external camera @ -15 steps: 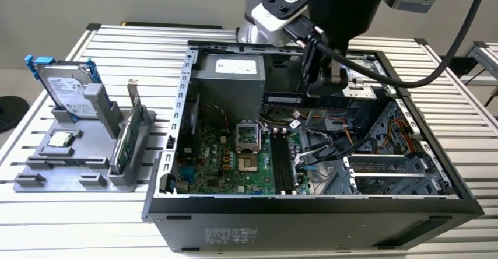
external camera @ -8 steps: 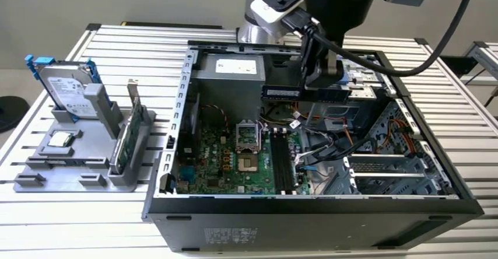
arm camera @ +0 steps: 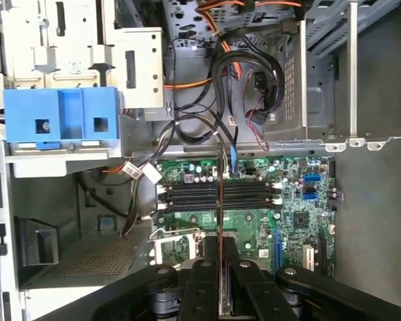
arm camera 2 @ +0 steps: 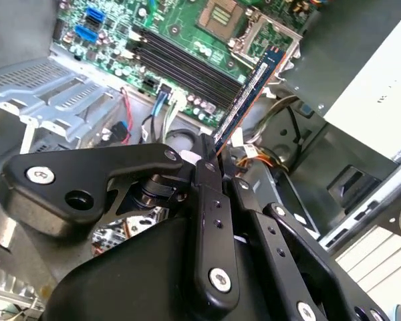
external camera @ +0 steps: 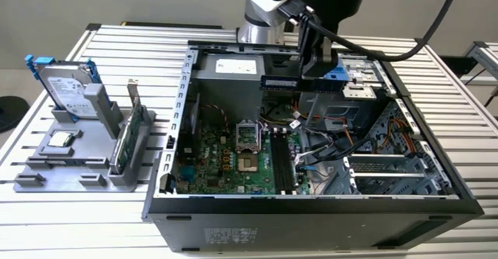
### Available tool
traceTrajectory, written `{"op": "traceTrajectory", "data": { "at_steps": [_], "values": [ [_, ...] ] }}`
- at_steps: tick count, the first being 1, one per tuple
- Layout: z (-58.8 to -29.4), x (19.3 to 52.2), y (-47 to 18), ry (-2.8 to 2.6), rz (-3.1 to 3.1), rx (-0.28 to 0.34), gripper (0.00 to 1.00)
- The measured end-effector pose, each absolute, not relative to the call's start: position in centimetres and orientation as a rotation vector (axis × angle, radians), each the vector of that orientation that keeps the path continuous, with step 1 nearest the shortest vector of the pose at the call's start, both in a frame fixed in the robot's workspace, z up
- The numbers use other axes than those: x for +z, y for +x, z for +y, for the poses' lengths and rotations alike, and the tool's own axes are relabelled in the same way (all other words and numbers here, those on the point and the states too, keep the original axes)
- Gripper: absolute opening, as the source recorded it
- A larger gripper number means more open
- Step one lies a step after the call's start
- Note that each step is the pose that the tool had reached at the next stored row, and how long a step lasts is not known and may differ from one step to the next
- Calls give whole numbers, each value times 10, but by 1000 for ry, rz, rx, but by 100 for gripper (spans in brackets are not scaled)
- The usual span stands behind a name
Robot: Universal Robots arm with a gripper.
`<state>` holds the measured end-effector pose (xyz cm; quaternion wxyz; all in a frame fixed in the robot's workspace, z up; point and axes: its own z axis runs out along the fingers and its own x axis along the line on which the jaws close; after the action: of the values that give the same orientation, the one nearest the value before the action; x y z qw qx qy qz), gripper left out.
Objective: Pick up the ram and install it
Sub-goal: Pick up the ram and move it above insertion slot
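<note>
We lose the ram's (arm camera 2: 250, 93) lower end between the gripper's (arm camera 2: 217, 155) fingers in the second wrist view. In the first wrist view we see it only edge-on, its flat faces hidden. The exterior view's top edge cuts off the arm (external camera: 260, 20).

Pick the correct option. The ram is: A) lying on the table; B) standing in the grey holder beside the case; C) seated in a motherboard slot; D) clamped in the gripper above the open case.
D: the gripper is shut on the ram, which hangs above the empty memory slots.
</note>
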<state>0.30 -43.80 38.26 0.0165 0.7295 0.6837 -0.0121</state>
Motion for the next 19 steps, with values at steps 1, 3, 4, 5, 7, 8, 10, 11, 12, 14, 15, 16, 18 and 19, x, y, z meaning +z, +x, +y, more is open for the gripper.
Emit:
{"op": "traceTrajectory", "data": {
  "at_steps": [1,3,4,5,7,8,10,11,12,14,15,16,18,19],
  "values": [
    [-436,383,3,2268,2126,-38,0],
    [-431,383,3,2268,2126,-38,0],
    [-428,383,3,2268,2126,-38,0],
    [-426,383,3,2268,2126,-38,0],
    [-422,383,3,2268,2126,-38,0],
    [-419,383,3,2268,2126,-38,0],
    [-417,383,3,2268,2126,-38,0],
    [-417,383,3,2268,2126,-38,0],
    [-416,383,3,2268,2126,-38,0],
    [-416,383,3,2268,2126,-38,0],
    [-415,383,3,2268,2126,-38,0],
    [-415,383,3,2268,2126,-38,0],
    [-414,383,3,2268,2126,-38,0],
    [-414,383,3,2268,2126,-38,0]
  ]
}}
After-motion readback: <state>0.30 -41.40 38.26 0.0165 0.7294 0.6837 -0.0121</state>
